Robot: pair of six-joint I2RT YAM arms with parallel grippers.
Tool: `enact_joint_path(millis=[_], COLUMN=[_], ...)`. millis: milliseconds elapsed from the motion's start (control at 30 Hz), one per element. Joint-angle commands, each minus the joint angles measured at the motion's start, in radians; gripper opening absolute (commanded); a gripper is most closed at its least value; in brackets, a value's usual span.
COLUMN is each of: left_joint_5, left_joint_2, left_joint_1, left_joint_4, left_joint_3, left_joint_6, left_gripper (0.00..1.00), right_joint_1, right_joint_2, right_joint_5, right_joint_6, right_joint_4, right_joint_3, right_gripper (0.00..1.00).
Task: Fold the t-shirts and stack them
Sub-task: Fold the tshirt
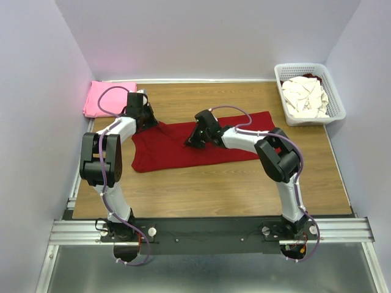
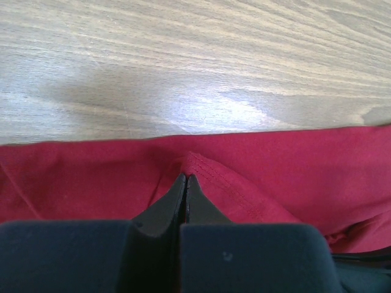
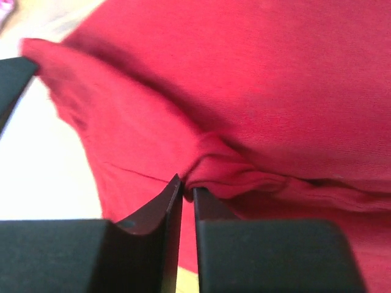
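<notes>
A dark red t-shirt [image 1: 183,149] lies spread across the middle of the wooden table. My left gripper [image 1: 148,119] is at its far left corner, shut on a stitched hem of the dark red t-shirt [image 2: 244,183]. My right gripper [image 1: 194,138] is over the shirt's middle, shut on a bunched fold of the dark red t-shirt [image 3: 256,177]. A bright pink t-shirt [image 1: 105,97] lies folded at the far left corner. Cream-white t-shirts [image 1: 305,96] are piled in the basket.
A white plastic lattice basket [image 1: 338,104] stands at the far right against the wall. Bare wood table [image 1: 208,192] lies in front of the red shirt. Grey walls close in on the left, back and right.
</notes>
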State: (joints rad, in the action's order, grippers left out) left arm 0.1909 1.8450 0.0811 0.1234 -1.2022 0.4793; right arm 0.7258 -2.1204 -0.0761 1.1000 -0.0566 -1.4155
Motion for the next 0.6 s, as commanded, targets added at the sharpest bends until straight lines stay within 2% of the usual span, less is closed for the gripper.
enact_joint_path(millis=[0, 67, 200, 567], left_joint_5=[-0.034, -0.041, -0.039, -0.045], left_joint_2=[0.005, 0.008, 0.013, -0.043], left_joint_1=[0.005, 0.005, 0.006, 0.006], left_joint_4=[0.022, 0.025, 0.03, 0.077], left_joint_3=[-0.017, -0.016, -0.016, -0.008], left_joint_6=[-0.018, -0.019, -0.018, -0.004], left_gripper=[0.02, 0.02, 0.0, 0.0], right_joint_1=[0.004, -0.003, -0.017, -0.031], right_joint_2=[0.028, 0.042, 0.059, 0.093], right_joint_5=[0.05, 0.053, 0.049, 0.006], right_joint_6=[-0.008, -0.011, -0.011, -0.104], right_joint_4=[-0.008, -0.009, -0.009, -0.011], right_joint_3=[0.038, 0.055, 0.079, 0.07], right_gripper=[0.11, 0.07, 0.04, 0.04])
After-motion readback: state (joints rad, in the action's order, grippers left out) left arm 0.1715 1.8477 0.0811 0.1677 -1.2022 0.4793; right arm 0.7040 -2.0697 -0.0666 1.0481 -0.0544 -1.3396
